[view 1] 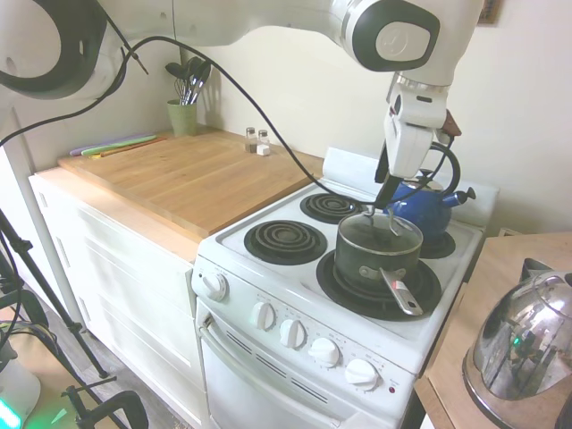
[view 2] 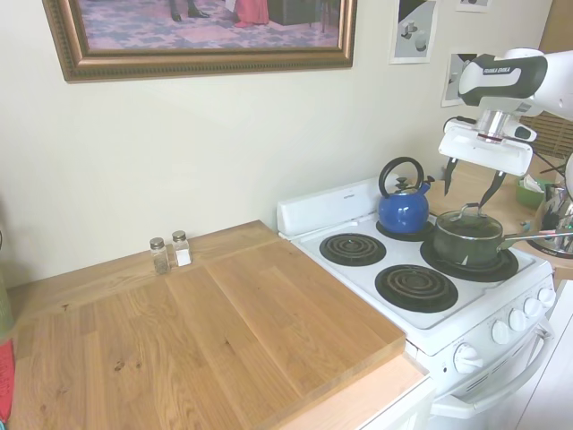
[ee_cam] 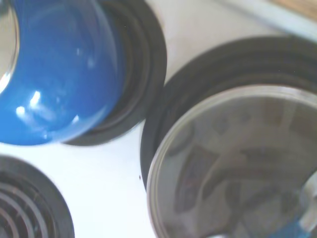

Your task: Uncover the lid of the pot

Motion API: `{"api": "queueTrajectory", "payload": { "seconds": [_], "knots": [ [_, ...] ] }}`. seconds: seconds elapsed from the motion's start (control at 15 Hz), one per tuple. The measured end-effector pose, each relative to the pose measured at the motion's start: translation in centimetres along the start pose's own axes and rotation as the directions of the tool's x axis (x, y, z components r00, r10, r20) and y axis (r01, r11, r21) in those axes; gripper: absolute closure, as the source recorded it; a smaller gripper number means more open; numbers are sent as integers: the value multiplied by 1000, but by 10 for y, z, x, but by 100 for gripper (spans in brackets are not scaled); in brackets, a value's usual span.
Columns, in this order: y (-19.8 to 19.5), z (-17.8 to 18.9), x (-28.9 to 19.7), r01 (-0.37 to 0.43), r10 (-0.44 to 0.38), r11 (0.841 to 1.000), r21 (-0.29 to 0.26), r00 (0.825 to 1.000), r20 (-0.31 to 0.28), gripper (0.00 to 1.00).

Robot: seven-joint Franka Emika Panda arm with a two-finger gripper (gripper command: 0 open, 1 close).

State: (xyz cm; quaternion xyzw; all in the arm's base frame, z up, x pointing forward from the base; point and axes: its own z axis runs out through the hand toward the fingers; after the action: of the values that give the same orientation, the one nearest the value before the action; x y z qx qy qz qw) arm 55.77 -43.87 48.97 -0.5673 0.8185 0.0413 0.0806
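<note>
One gripper (view 2: 469,186), fingers apart, hangs directly above the lid (view 2: 467,223) handle, right of frame; lid on pot (view 2: 466,246).

A blue kettle (view 1: 422,204) sits on the back burner of the white stove (view 1: 268,268), its dark loop handle arching up. Two coil burners (view 2: 414,287) lie bare. On the wooden countertop (view 2: 224,331), two small shakers (view 2: 170,253) stand by the wall. A green utensil holder (view 1: 182,116) holds dark spoons, and a shiny steel kettle (view 1: 523,344) gleams on the side counter.
</note>
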Motion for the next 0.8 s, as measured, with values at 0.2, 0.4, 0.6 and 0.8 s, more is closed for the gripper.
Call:
{"api": "queueTrajectory", "payload": {
  "seconds": [0.2,0.4,0.6,0.8],
  "knots": [
    [-1,10,5,-4,4,1000,-25,1000,7,100],
    [-3,14,7,-4,4,1000,-29,1000,5,100],
    [-5,18,10,-4,4,999,-49,1000,-4,100],
    [-6,19,15,-20,20,998,-55,1000,-11,100]
  ]
}}
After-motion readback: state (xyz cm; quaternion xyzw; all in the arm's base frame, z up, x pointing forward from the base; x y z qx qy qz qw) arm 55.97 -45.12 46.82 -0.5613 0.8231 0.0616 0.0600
